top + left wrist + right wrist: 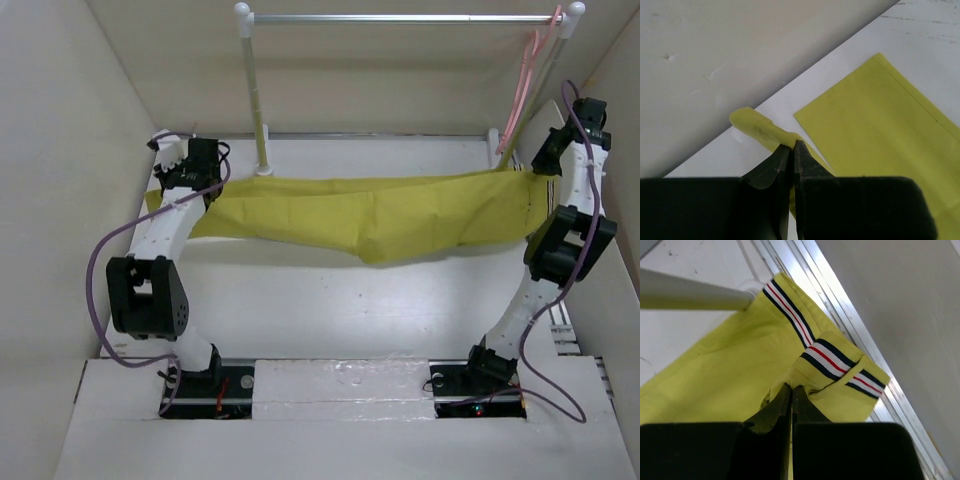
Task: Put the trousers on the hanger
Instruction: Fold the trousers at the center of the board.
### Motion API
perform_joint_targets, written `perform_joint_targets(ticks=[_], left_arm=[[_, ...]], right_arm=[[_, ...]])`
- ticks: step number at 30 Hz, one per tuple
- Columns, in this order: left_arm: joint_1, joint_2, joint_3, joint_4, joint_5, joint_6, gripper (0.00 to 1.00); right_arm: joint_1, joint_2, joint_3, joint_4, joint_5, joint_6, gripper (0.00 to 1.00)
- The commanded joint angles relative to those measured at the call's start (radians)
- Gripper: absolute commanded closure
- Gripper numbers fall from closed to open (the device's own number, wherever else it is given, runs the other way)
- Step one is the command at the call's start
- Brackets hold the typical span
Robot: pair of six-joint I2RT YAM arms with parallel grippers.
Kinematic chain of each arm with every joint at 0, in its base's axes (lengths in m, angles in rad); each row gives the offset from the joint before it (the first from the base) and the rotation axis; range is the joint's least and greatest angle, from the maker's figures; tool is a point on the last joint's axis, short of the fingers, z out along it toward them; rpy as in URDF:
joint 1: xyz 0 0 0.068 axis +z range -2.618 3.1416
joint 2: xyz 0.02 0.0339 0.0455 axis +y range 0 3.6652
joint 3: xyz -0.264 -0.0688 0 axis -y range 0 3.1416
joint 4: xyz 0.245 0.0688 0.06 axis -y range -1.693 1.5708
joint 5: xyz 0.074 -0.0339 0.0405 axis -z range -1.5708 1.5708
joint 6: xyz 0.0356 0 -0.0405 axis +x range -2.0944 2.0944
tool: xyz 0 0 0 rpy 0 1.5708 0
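The trousers (380,215) stretched over the surface (330,310), hem clamped in the left end effector (792,150) and waistband in the right end effector (791,390); the step called for letting both ends go, to regrip the cloth.

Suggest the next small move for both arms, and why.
Probably open both grippers and let the cloth go, to regrip it. The left gripper is shut on a leg hem, the right gripper on the striped waistband, so the trousers are held at both ends but stretch low across the table, while the hanger hangs higher on the rail beside the right arm.
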State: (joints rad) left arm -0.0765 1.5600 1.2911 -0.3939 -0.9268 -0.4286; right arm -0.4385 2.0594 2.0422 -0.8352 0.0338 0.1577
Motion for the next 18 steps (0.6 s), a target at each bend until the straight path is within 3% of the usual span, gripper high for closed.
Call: perform_joint_targets(ticks=[1, 7, 11, 12, 13, 14, 15, 16, 18], left_arm=[[0.006, 0.076, 0.097, 0.004, -0.112, 0.045, 1.00], [0.020, 0.362, 0.377, 0.001, -0.087, 0.151, 1.00], [0.069, 0.566, 0.658, -0.085, -0.034, 0.131, 1.00], [0.069, 0.640, 0.706, -0.101, -0.011, 0.128, 1.00], [0.081, 0.672, 0.749, -0.117, -0.004, 0.125, 0.98], [0.081, 0.698, 0.817, -0.114, 0.011, 0.132, 0.84], [0.081, 0.750, 0.865, -0.117, 0.044, 0.145, 0.35], [0.081, 0.750, 0.866, -0.117, 0.045, 0.145, 0.35], [0.081, 0.743, 0.886, -0.125, 0.078, 0.130, 0.24]], right_arm=[[0.009, 0.068, 0.149, 0.021, 0.014, -0.012, 1.00], [0.027, 0.246, 0.329, -0.004, -0.014, -0.003, 1.00], [0.038, 0.262, 0.302, 0.086, -0.026, 0.043, 0.99], [0.049, 0.258, 0.270, 0.137, -0.072, 0.064, 0.95], [0.049, 0.248, 0.256, 0.157, -0.077, 0.074, 0.79], [0.058, 0.245, 0.247, 0.171, -0.080, 0.080, 0.70], [0.070, 0.231, 0.213, 0.198, -0.086, 0.088, 0.39], [0.070, 0.222, 0.213, 0.199, -0.086, 0.088, 0.39], [0.070, 0.194, 0.187, 0.209, -0.107, 0.094, 0.35]])
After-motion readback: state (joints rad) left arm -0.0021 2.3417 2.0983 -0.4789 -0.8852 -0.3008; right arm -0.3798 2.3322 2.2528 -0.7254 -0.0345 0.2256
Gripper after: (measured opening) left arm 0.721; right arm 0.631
